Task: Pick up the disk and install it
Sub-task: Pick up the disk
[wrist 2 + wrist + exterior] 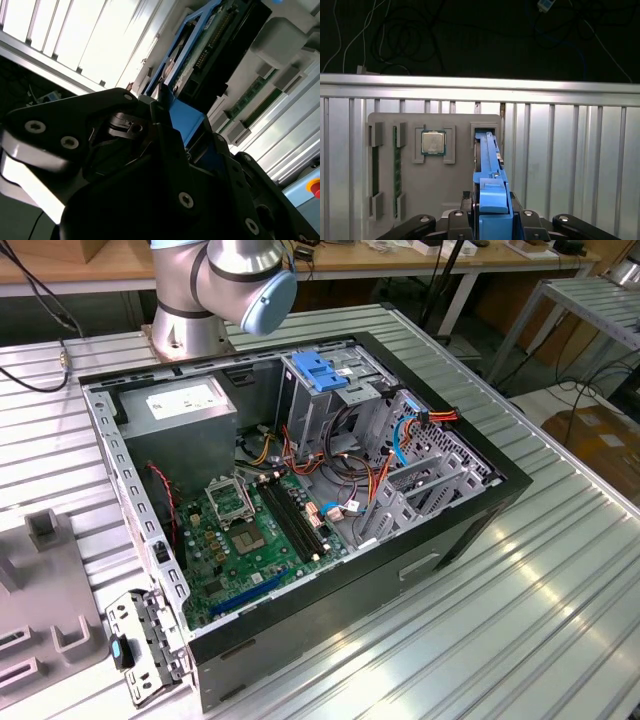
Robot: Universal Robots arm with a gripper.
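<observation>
In both wrist views the disk [488,155] stands on edge, a dark drive body [220,55] framed by bright blue rails. My gripper [492,216] is shut on its blue end tab, a black finger [165,150] pressed on each side. The disk's far end sits at a slot of the grey parts tray [455,180]; I cannot tell whether it still rests in that slot. The open computer case [470,530] lies on its side in the exterior view, with a metal drive cage [345,410] at its far end.
The tray also holds a processor chip [433,142] and two memory sticks [397,170]. A light-blue latch plate [320,370] tops the drive cage. Coloured cables [385,455] run beside the cage. The arm's base [215,290] stands behind the case on the ribbed metal table [540,620].
</observation>
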